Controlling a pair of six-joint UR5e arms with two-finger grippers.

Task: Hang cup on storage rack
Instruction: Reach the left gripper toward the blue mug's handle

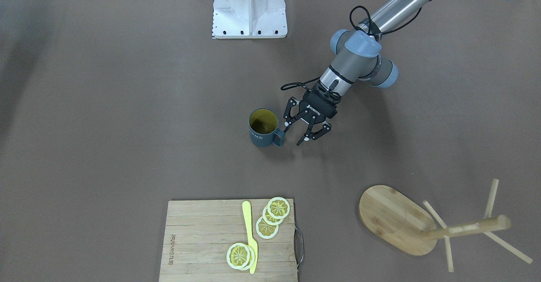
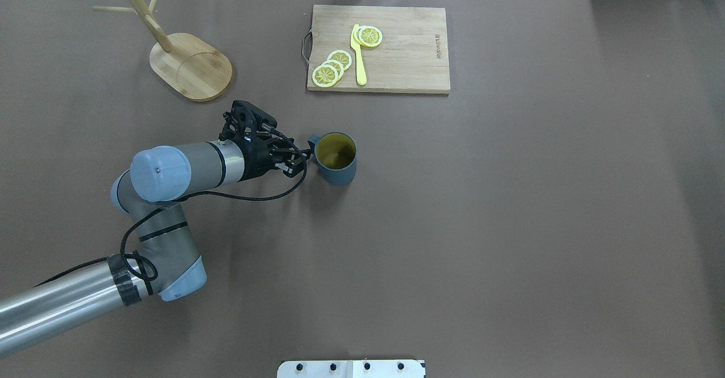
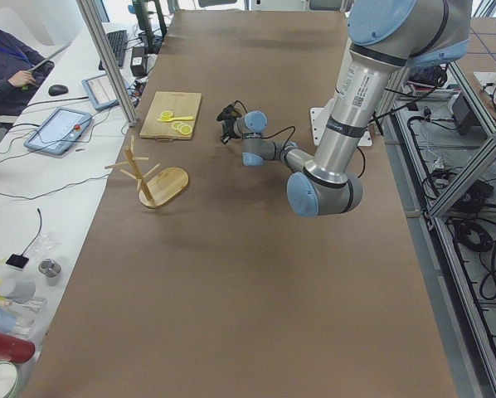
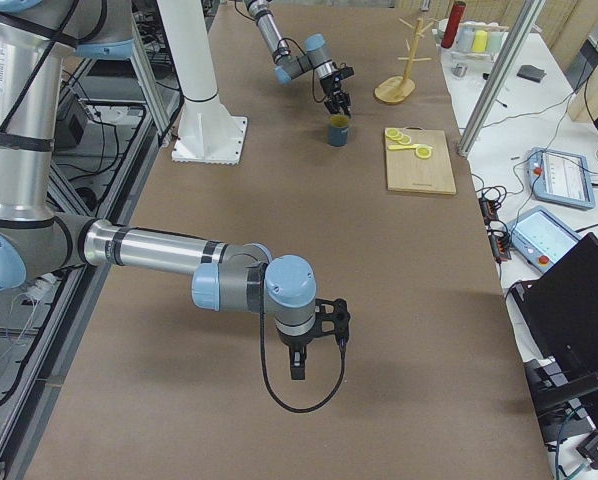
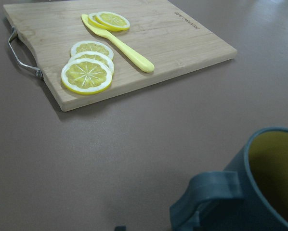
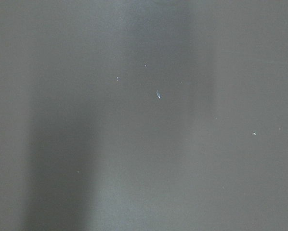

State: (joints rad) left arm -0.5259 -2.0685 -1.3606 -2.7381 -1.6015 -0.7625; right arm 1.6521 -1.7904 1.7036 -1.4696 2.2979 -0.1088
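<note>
The dark slate-blue cup [image 1: 263,129] stands upright on the brown table, its inside yellow-green [image 2: 335,151]. Its loop handle [image 5: 209,190] points toward my left gripper [image 1: 293,136], which is open and empty. One fingertip [image 1: 287,130] is right beside the handle; I cannot tell whether it touches. The bamboo storage rack [image 2: 191,67] stands upright at the far left of the table, well away from the cup, with thin pegs on its post [image 1: 465,229]. My right gripper [image 4: 299,362] hangs over bare table far from both; whether it is open or shut I cannot tell.
A slatted cutting board [image 2: 396,55] with lemon slices [image 2: 331,69] and a yellow knife [image 2: 358,55] lies beyond the cup. A white mounting plate [image 1: 249,9] sits at the robot's side. A person [image 3: 7,66] sits at a desk off the table.
</note>
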